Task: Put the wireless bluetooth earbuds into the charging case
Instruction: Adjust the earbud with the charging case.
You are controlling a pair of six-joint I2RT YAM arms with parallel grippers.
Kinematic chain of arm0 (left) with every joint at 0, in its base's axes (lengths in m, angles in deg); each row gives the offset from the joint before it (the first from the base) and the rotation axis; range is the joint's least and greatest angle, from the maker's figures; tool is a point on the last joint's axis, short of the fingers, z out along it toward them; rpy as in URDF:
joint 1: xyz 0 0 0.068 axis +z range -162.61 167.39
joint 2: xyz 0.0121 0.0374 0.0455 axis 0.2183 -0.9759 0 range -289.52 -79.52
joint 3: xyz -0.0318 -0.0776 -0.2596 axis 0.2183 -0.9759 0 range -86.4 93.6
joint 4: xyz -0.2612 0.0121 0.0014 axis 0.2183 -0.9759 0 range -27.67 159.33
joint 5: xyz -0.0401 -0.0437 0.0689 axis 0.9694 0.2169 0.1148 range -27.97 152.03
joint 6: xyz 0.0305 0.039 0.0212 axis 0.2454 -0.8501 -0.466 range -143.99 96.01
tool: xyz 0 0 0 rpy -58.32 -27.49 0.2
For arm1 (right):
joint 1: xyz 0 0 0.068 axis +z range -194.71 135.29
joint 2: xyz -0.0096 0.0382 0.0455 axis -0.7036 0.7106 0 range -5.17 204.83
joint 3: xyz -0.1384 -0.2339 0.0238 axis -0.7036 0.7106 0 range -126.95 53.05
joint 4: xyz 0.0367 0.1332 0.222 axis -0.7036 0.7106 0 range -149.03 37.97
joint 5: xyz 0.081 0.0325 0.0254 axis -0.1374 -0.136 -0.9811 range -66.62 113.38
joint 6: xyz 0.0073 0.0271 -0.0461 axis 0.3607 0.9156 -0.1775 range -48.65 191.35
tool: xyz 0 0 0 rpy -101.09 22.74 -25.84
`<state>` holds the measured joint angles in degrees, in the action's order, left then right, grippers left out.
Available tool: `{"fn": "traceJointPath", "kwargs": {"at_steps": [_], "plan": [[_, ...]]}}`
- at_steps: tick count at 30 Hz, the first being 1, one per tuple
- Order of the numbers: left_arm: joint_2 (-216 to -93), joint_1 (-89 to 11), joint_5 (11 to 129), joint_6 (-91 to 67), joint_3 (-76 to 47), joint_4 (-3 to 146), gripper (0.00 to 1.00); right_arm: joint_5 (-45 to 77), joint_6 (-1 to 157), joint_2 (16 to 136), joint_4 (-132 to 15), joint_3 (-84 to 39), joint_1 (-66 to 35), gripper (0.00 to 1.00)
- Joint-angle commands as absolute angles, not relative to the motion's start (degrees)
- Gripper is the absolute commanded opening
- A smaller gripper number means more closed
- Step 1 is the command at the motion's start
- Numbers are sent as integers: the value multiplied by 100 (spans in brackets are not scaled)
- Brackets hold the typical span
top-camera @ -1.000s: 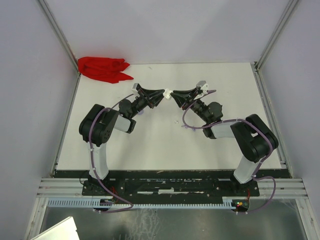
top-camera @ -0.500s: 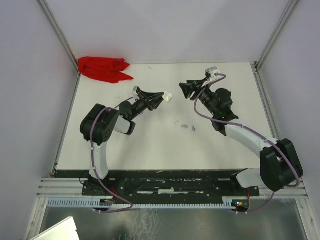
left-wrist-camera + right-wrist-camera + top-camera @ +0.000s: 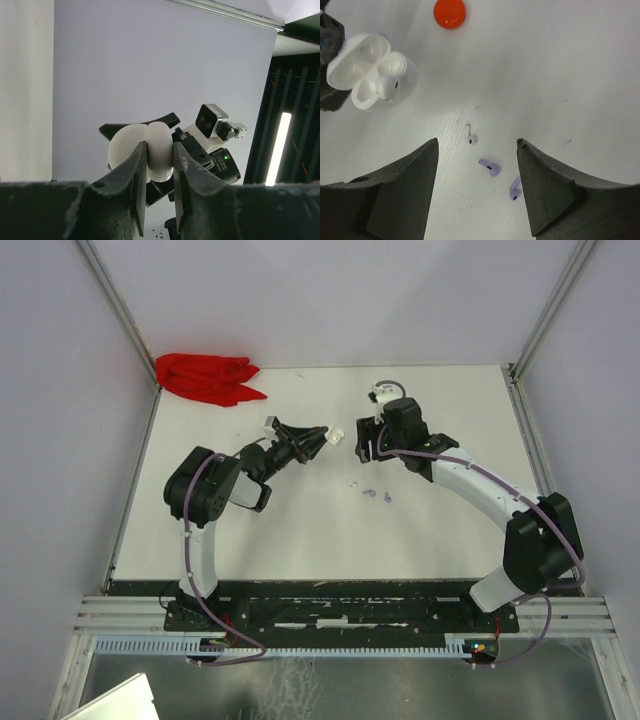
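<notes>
- Right wrist view: right fingers (image 3: 405, 190) stand open and empty, framing the whitish earbud (image 3: 471, 138) on the table (image 3: 560, 75).
- Left fingers (image 3: 136, 172) clamp the open charging case (image 3: 367, 70), with one seated earbud (image 3: 387, 86).
- Lower centred on it, avoiding the purple pair (image 3: 490, 167).

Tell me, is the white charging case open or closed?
Open: the charging case shows its lid folded back and its inner wells, with one white earbud sitting in it.

White charging case (image 3: 125, 148) pinched between 2 left fingers (image 3: 127, 195), wrist camera (image 3: 212, 120) behind
</notes>
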<state>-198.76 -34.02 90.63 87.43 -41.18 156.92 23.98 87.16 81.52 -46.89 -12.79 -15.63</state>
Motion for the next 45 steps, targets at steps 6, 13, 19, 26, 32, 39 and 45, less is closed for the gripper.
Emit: {"fn": "traceJointPath", "kwargs": {"at_steps": [6,13,19,26,32,39,45], "plan": [[-19982,-3481,8977,8401,-4228,16773,3,2923,8515,8685,-3799,-2084,-1011,72],[-20020,-3501,9019,8330,-4402,16783,3,2986,8514,8959,-3674,-2379,-961,72],[-20013,-3529,9056,8334,-4421,16806,3,2973,8456,9185,-3589,-2633,-956,72],[-19980,-3555,9101,8359,-4410,16803,3,3132,8423,9333,-3541,-2790,-958,72],[-19903,-3555,9124,8360,-4476,16810,3,3378,8435,9439,-3449,-2921,-978,72],[-19866,-3565,9164,8355,-4524,16812,3,3399,8436,9458,-3481,-2973,-1077,72],[-19916,-3540,9122,8416,-4461,16838,3,3408,8414,9368,-3512,-2827,-1113,72]]}}
